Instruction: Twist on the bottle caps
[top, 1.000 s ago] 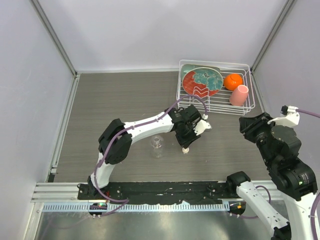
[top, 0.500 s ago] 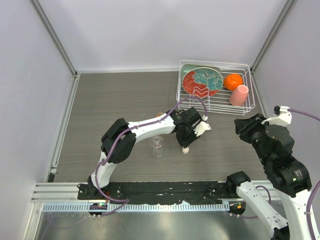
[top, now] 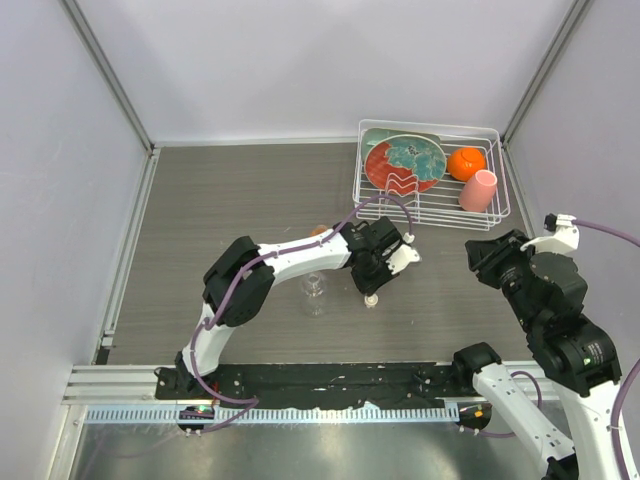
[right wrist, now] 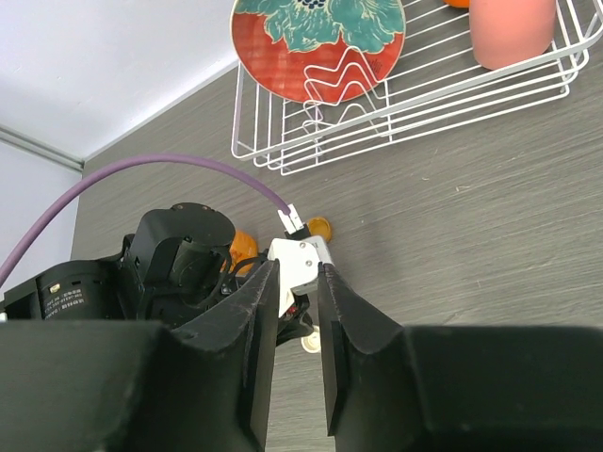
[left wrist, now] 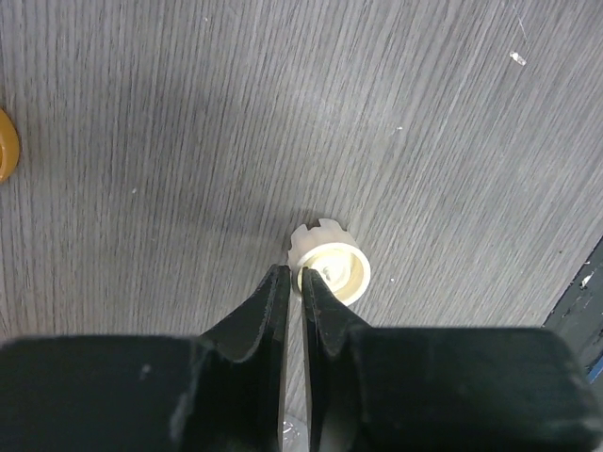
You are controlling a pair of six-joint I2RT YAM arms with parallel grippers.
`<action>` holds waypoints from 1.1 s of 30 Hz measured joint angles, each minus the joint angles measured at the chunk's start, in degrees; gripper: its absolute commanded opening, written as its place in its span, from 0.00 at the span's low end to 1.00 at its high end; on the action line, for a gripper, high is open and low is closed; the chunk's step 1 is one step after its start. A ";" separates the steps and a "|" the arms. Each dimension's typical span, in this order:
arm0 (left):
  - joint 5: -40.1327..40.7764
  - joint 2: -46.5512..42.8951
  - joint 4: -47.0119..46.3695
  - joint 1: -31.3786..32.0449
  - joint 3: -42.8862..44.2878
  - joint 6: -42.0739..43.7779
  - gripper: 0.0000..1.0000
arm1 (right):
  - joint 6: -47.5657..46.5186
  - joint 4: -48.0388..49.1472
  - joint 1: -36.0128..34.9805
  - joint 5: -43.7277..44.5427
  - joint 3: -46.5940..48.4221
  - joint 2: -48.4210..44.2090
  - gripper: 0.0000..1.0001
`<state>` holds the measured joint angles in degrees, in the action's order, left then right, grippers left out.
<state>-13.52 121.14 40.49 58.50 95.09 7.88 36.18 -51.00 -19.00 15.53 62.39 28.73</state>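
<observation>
The cream-white cap (left wrist: 332,271) lies open side up on the table, and it also shows in the top view (top: 371,298). My left gripper (left wrist: 293,278) points down at it, shut on the cap's left rim, one finger inside and one outside. The clear bottle (top: 314,289) stands upright just left of that gripper (top: 371,288). The orange cap (right wrist: 318,227) lies beyond the left wrist, and the orange bottle (right wrist: 243,247) is mostly hidden behind it. My right gripper (right wrist: 297,282) hangs in the air to the right (top: 474,250), slightly open and empty.
A white wire rack (top: 500,210) at the back right holds a red and teal plate (top: 405,160), a large orange ball-like thing (top: 466,162) and a pink cup (top: 479,190). Grey walls close in the table on three sides.
My right arm has swung a little to the left, toward the left gripper. My left gripper has stayed over the cream-white cap with only a slight shift.
</observation>
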 measured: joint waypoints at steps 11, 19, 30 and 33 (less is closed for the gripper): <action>-0.04 -0.22 -1.88 0.00 -0.92 0.02 0.00 | 0.17 0.11 0.00 -1.20 -1.38 -0.50 0.27; -0.48 -1.25 -3.61 -0.02 -2.62 0.07 0.00 | 1.36 0.42 0.00 -1.70 -3.23 -0.48 0.35; -0.44 -11.28 1.51 -2.97 0.39 -0.48 0.00 | 9.99 3.41 0.00 -3.28 -6.19 2.34 0.62; -0.33 -18.14 1.77 -3.96 2.38 -1.11 0.00 | 14.91 7.08 0.00 -6.69 -8.98 2.80 0.68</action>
<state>-13.85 103.00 42.26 54.54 97.47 6.76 51.09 -43.92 -19.00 8.84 53.41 31.53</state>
